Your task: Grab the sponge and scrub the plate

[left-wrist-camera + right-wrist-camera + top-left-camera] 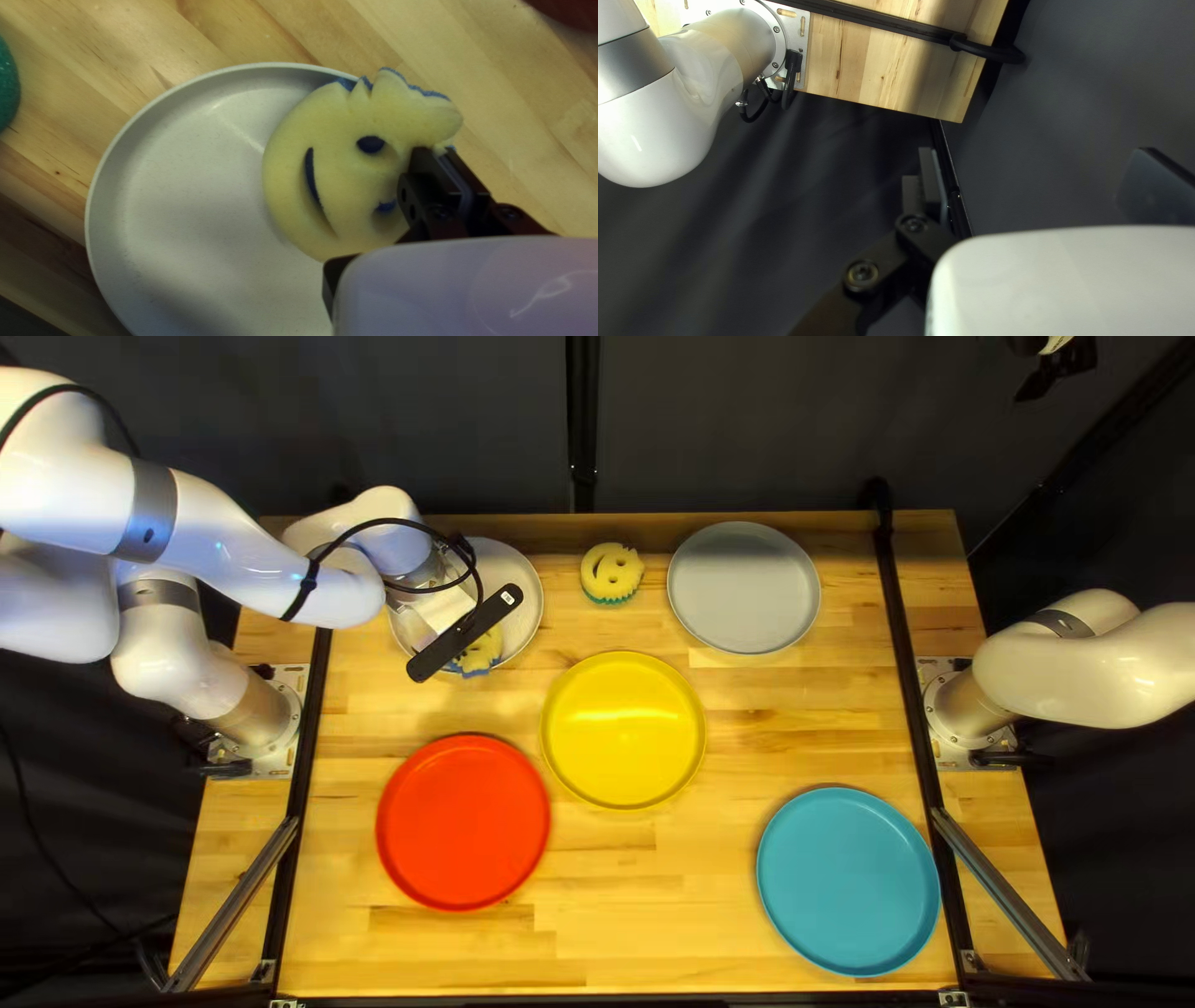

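One smiley sponge in grip, scrub at hand

Pinches the blue-backed smiley sponge [349, 168] near its edge, left gripper [438, 152] narrow, with a finger on either side. Sponge over the near rim of the white plate [187, 205], toward the far left corner of the table [623, 871]; firm contact with the plate hard to tell. Pickup done, by the look of it; scrubbing the step in hand, progress unclear. Next, to judge from here: keep the hold, press lightly, sweep inward from the rim across the bare middle. Too hard a push might slide the plate or fold the sponge out of the grip.

Reaches in from the table's left edge with left arm [218, 541], wrist bent down over the plate. Holds right gripper [1037, 152] beyond the table's far edge, fingers wide and nothing between.
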### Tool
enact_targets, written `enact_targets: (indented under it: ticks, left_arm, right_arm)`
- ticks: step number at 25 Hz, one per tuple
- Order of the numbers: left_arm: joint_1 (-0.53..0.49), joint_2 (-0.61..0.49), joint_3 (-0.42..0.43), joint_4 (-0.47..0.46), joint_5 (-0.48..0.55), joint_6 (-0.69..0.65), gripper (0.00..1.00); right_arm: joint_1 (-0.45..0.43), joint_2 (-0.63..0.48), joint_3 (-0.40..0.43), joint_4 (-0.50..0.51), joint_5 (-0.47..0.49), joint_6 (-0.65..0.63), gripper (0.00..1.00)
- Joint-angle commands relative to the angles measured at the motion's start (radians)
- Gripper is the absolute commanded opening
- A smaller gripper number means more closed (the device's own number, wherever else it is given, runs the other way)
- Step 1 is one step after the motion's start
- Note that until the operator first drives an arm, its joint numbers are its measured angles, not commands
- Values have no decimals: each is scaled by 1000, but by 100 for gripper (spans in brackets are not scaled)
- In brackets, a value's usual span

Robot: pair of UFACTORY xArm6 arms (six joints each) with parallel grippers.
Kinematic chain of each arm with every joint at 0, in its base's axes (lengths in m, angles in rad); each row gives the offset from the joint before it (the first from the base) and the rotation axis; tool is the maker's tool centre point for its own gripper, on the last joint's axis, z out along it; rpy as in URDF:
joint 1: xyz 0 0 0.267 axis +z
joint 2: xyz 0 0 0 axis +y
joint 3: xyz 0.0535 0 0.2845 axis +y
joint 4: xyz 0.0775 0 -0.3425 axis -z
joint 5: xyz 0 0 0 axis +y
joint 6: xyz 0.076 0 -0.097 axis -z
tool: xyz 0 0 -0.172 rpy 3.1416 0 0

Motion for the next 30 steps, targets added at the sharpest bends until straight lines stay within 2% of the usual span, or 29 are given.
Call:
enact_targets:
  ticks: [1,8,12,21,30]
  left_arm:
    - [30,53,-41,-8,2,36,0]
    - [94,125,-146,11,49,78,0]
    - [126,202,-219,15,58,111,0]
    - [152,304,-335,21,90,136,0]
    - [119,304,-317,19,75,127,0]
  right_arm:
    - [0,0,0,0,0,0,100]
    - [0,0,0,0,0,0,100]
    - [0,0,0,0,0,0,100]
    - [0,0,0,0,0,0,100]
    - [0,0,0,0,0,0,100]
